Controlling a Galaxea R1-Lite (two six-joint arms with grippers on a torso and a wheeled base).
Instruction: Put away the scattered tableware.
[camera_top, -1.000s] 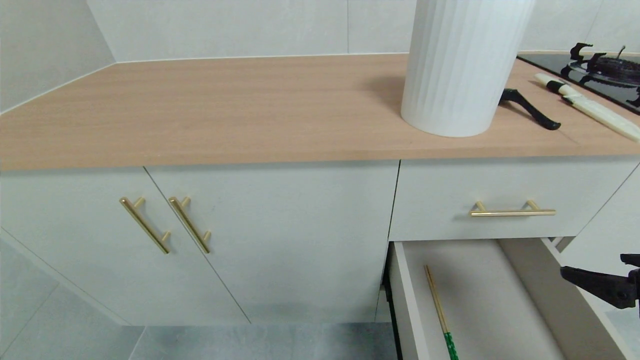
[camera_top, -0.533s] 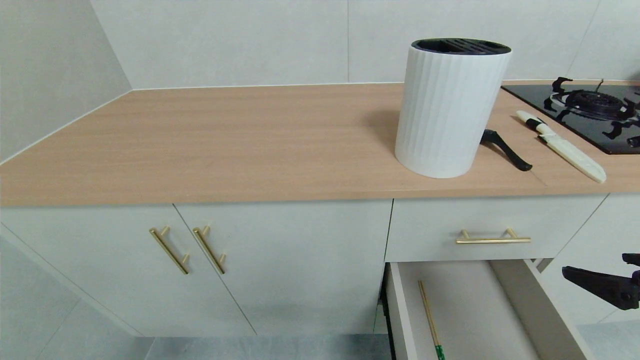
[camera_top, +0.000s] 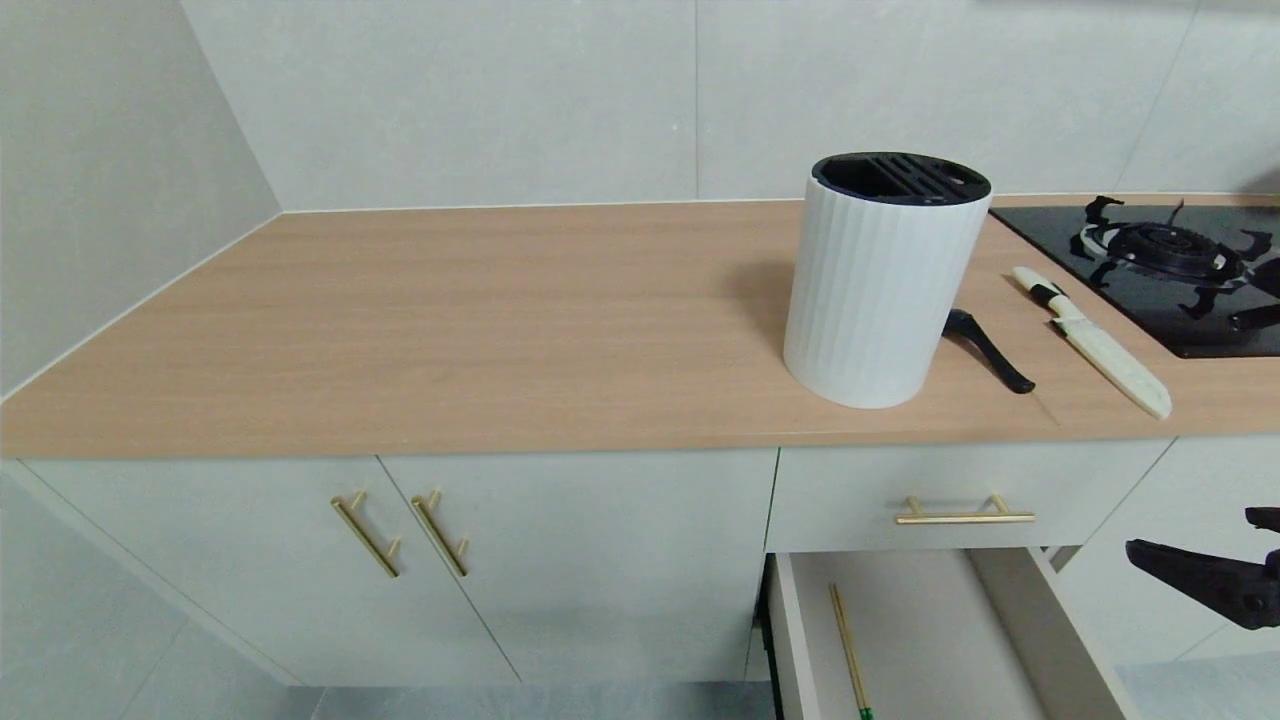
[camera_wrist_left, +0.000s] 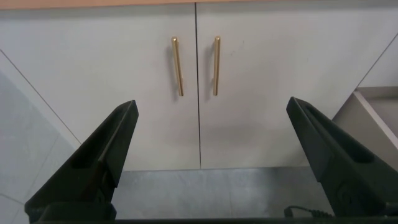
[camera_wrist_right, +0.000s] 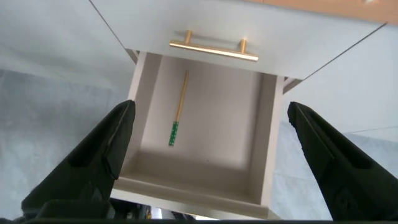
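Observation:
A white ribbed knife block (camera_top: 885, 290) stands on the wooden counter (camera_top: 450, 320). Right of it lie a black-handled utensil (camera_top: 988, 352) and a white knife (camera_top: 1095, 345). Below the counter, the lower drawer (camera_top: 1010, 640) is pulled out with a pair of chopsticks (camera_top: 848, 650) lying in it. My right gripper (camera_wrist_right: 211, 111) hangs open above that drawer (camera_wrist_right: 264, 143), its chopsticks (camera_wrist_right: 178, 109) between the fingers and far below. A black finger of it (camera_top: 1200, 578) pokes in at the right edge of the head view. My left gripper (camera_wrist_left: 212, 107) is open and faces the cabinet doors (camera_wrist_left: 199, 93).
A black gas stove (camera_top: 1150, 265) sits at the counter's far right. A shut upper drawer with a gold handle (camera_top: 965, 515) is above the open one. Two cabinet doors with gold handles (camera_top: 400, 530) are to the left. Tiled walls close the back and left.
The head camera has risen with my upper body, so the whole picture slid downward; the knife block's top is now in view. The tableware has not moved. The right gripper holds its place in the picture.

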